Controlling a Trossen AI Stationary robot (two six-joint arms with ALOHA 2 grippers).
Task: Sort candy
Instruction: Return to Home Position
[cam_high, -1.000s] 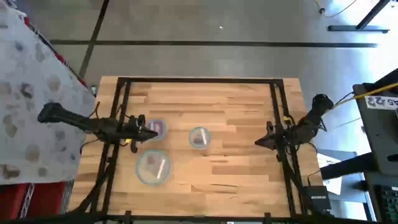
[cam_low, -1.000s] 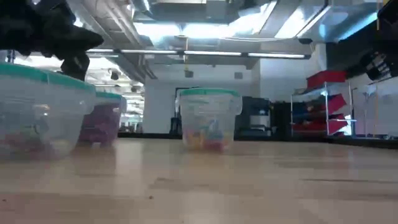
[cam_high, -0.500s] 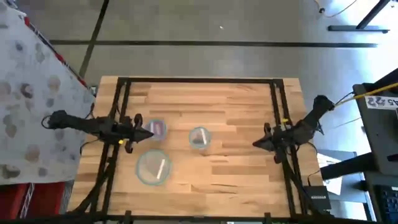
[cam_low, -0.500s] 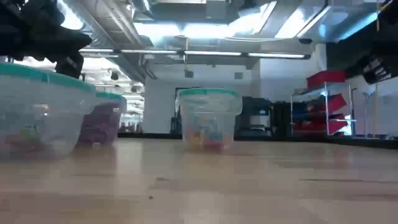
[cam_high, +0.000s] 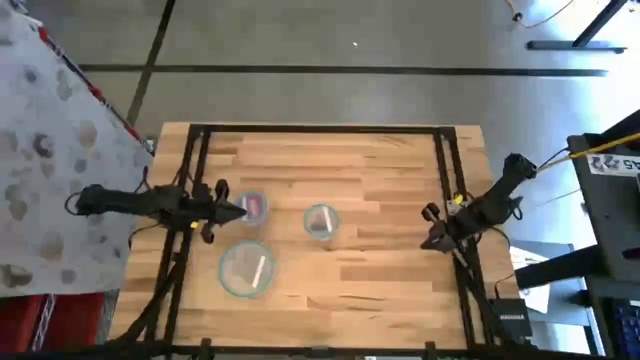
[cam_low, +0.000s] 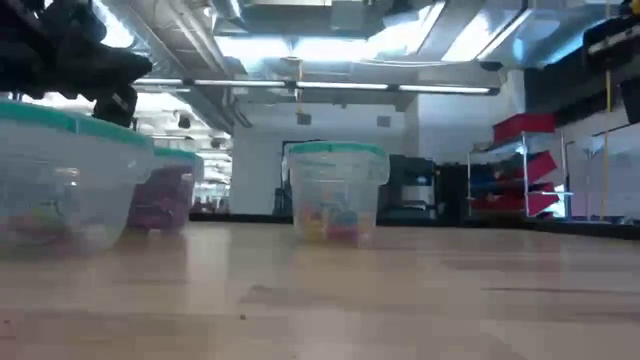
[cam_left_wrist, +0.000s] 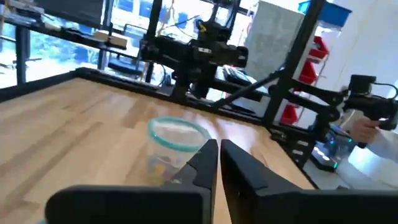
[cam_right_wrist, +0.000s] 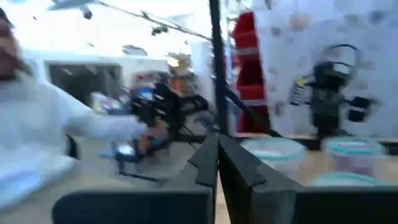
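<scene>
The candy sits inside three clear, teal-rimmed bowls on the table: purple pieces in the purple bowl toward my left side, mixed colours in the middle bowl, and more in the big bowl near those two. My left gripper hangs above the table just beside the purple bowl, fingers pressed together on nothing. My right gripper is well apart by the table's right rail, fingers likewise together and empty.
</scene>
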